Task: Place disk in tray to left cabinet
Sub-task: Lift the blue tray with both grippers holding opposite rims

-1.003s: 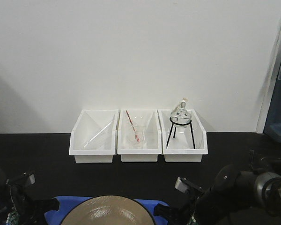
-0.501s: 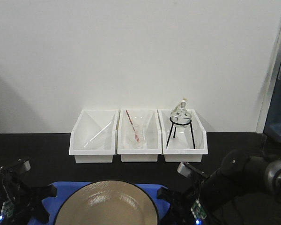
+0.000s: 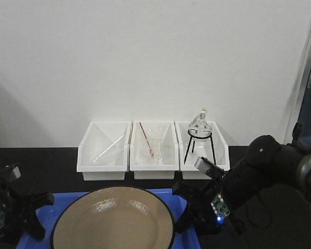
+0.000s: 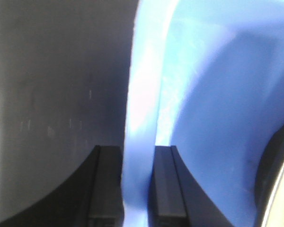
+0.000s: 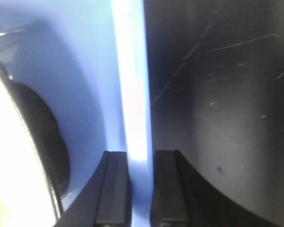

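Your left gripper (image 4: 138,182) is clamped on the left rim of the tray (image 4: 213,109), and your right gripper (image 5: 140,187) pinches its right rim; gripping opposite edges likely keeps it level, so the disk (image 3: 112,220) rests centred inside without sliding; the load is in front of the white bins (image 3: 153,150) over the dark table (image 3: 57,166); the left cabinet is out of view.

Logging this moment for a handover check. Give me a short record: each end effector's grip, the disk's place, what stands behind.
left end effector: shut on the tray rim
right end effector: shut on the opposite rim
disk: lies flat in the tray
behind: three white bins on the black table; flask on a stand in the rightmost
left cabinet: not in view
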